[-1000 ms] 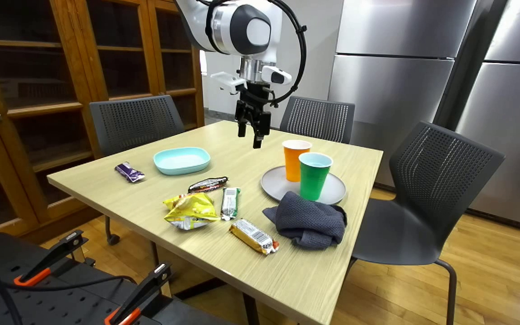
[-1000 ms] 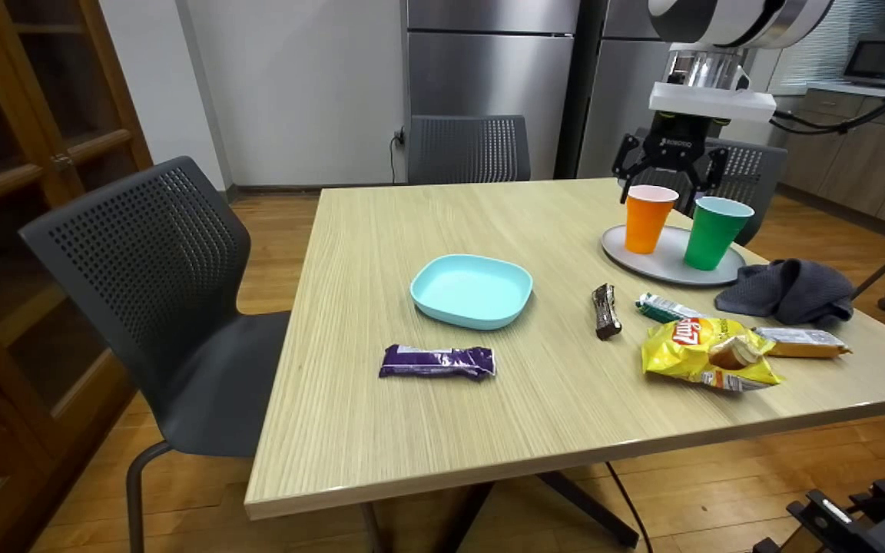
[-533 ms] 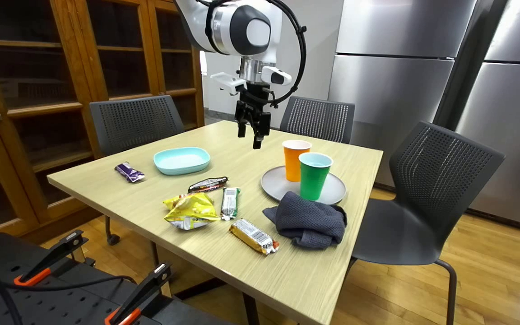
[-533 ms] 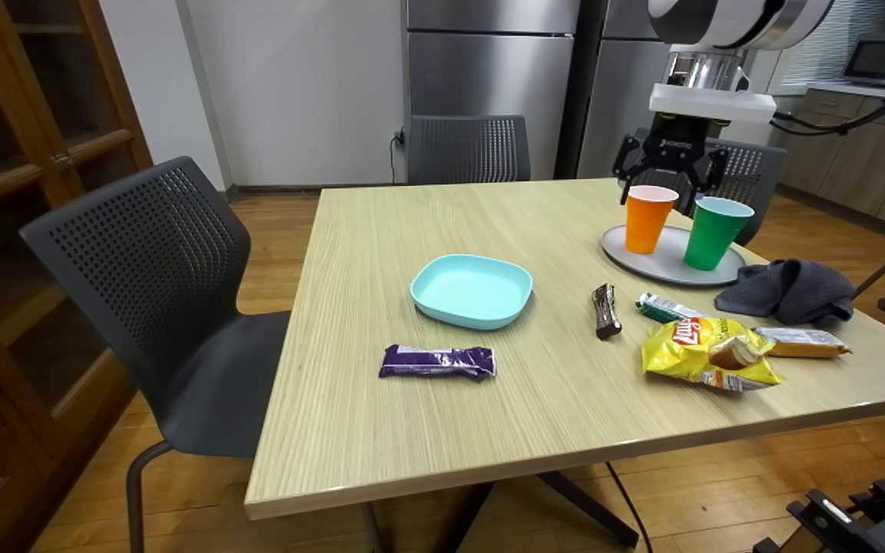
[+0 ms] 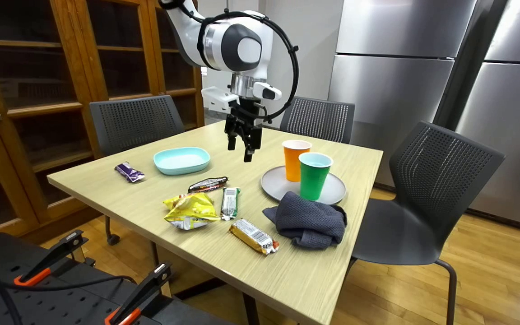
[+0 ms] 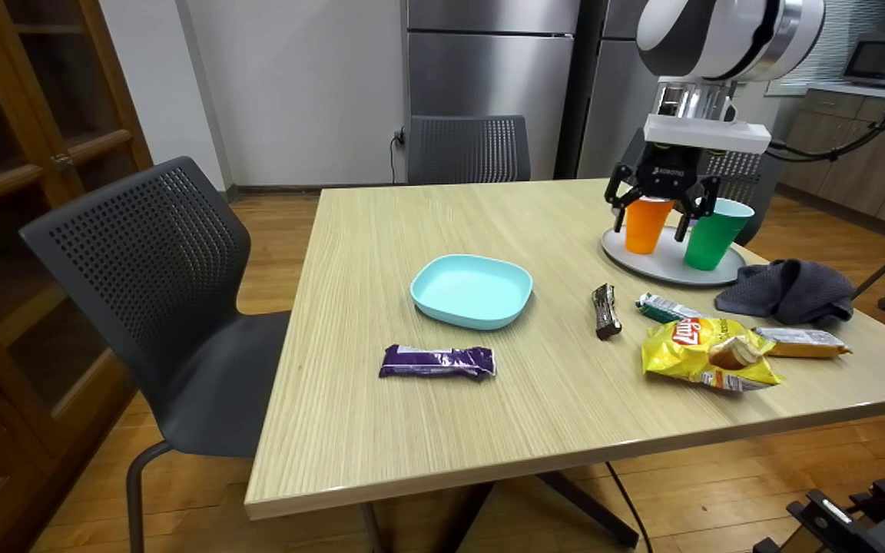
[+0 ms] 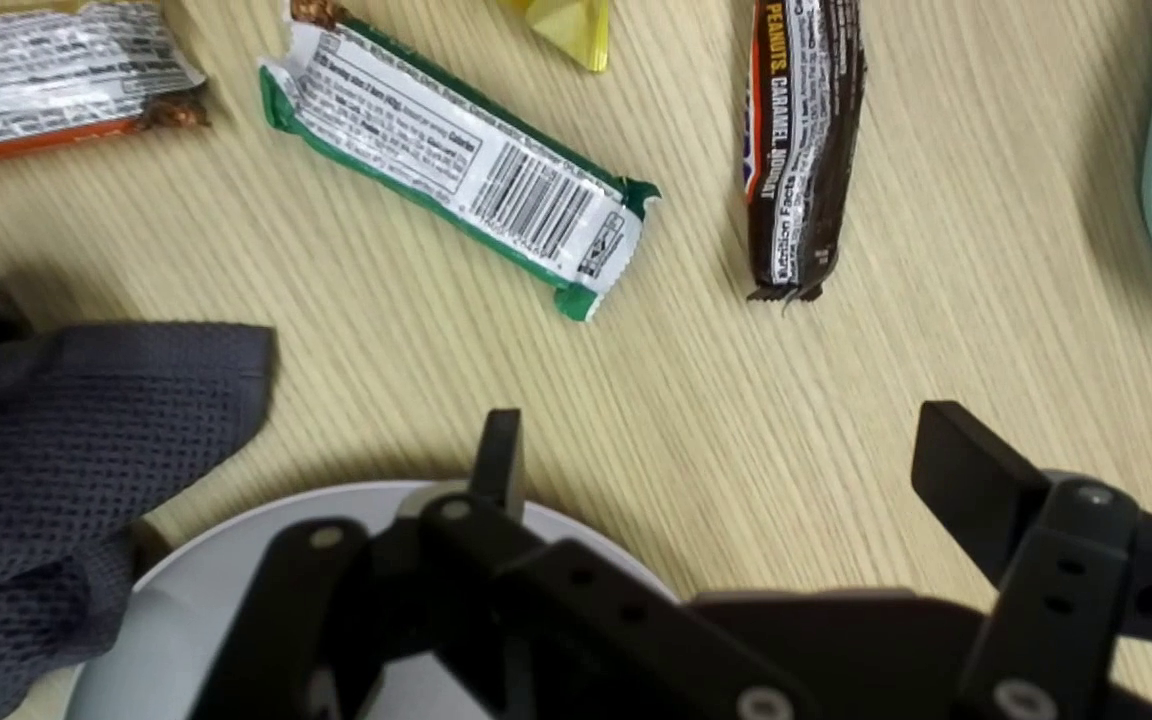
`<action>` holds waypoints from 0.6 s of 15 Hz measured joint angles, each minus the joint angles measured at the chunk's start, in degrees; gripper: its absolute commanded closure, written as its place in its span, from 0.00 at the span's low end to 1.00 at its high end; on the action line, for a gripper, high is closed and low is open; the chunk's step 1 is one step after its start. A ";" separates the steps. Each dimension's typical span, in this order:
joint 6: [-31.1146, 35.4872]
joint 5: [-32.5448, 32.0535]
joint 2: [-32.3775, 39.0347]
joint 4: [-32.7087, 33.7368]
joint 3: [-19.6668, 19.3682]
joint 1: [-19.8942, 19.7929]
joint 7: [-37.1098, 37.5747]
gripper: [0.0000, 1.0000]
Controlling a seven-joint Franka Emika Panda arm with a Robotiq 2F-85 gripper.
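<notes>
Jaws of the black hand (image 7: 724, 445) are held apart, empty; a slim brown-wrapped candy bar (image 7: 804, 150) is seen beyond, upper right-centre in the wrist view, long axis near-vertical.

The table (image 6: 412, 223) bears a plate (image 5: 272, 183), dish (image 6: 472, 292), cloth (image 5: 309, 225) and wrapped snacks (image 6: 704, 357).

shows black two-fingered gripper (image 7: 721, 440) spread wide, partly over round grey plate (image 7: 208, 580), beyond it flat green-and-white wrapped bar (image 7: 466, 155) beside dark-brown wrapped bar (image 7: 804, 150).
</notes>
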 measured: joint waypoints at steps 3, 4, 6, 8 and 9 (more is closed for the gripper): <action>1.38 -0.33 0.27 -1.75 0.65 0.73 -1.31 0.00; 1.90 -0.91 0.32 -2.43 0.80 1.08 -1.57 0.00; 3.15 -2.25 0.42 -3.85 0.99 1.89 -2.00 0.00; 4.52 -3.34 0.61 -5.21 1.40 2.56 -2.32 0.00; 5.26 -3.67 0.81 -5.82 1.61 2.87 -2.51 0.00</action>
